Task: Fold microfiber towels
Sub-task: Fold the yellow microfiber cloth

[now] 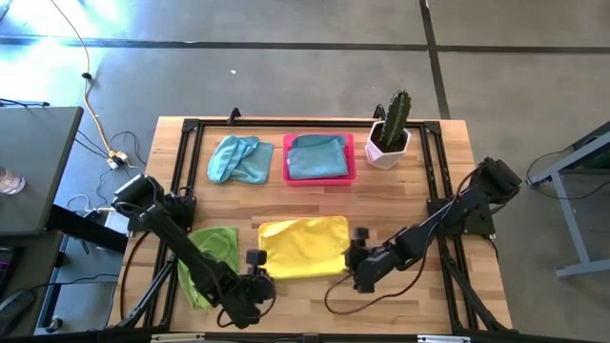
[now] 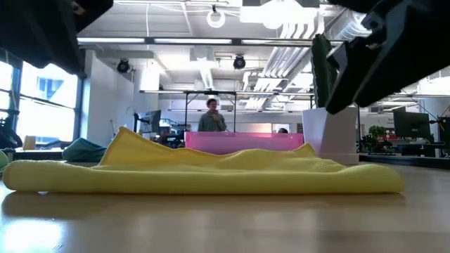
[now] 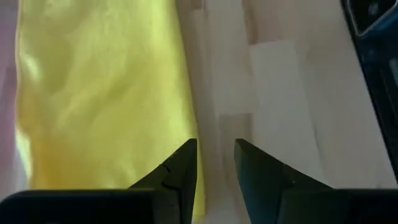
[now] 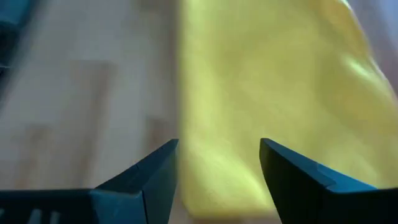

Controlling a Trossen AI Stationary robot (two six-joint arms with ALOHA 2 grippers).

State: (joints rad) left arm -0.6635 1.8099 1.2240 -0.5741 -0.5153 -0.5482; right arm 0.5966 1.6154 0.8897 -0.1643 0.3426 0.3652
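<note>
A yellow microfiber towel (image 1: 303, 246), folded into a flat rectangle, lies on the wooden table near its front edge; in the low view this yellow towel (image 2: 211, 172) shows as a low mound. My left gripper (image 1: 259, 272) hovers open at the towel's near left corner, and its own view shows the left gripper (image 3: 216, 144) over bare wood just beside the yellow edge (image 3: 180, 93). My right gripper (image 1: 357, 255) hovers open at the towel's right edge. Seen from its wrist, the right gripper (image 4: 219, 143) is over the yellow cloth (image 4: 273, 93).
A lime green towel (image 1: 212, 250) lies crumpled under my left arm. A light blue towel (image 1: 238, 159) sits at the back. Beside it a pink tray (image 1: 349, 157) holds another blue towel (image 1: 316, 156). A potted cactus (image 1: 391, 131) stands at the back right. People stand in the room beyond.
</note>
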